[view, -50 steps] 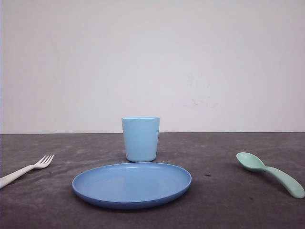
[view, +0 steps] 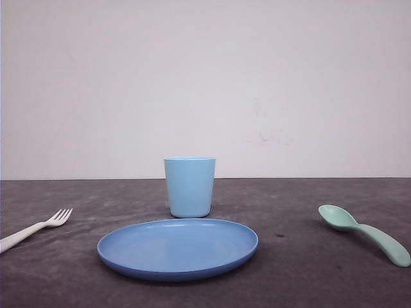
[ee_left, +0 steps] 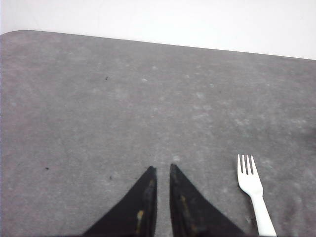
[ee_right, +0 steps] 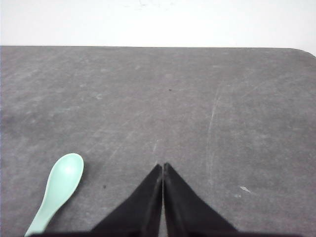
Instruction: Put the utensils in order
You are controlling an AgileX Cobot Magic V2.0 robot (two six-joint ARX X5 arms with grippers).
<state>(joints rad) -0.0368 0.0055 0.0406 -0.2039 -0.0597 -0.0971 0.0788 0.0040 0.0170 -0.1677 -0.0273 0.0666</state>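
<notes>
Fork (view: 35, 227) and spoon (view: 363, 232) handles are cut off at frame edges; both arms' fingers (ee_left: 148, 190) (ee_right: 153, 192) are seen pressed nearly together, empty, above the desk (view: 308, 269).

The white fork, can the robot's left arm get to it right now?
Probably yes. The fork lies flat on bare gray table just beside the left end effector, nothing between them. The jaws look nearly closed, so they'd need to open first.

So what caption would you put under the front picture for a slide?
Blue plate in front of a light blue cup, white fork lying far left, mint-green spoon far right, on a grey table.
</notes>
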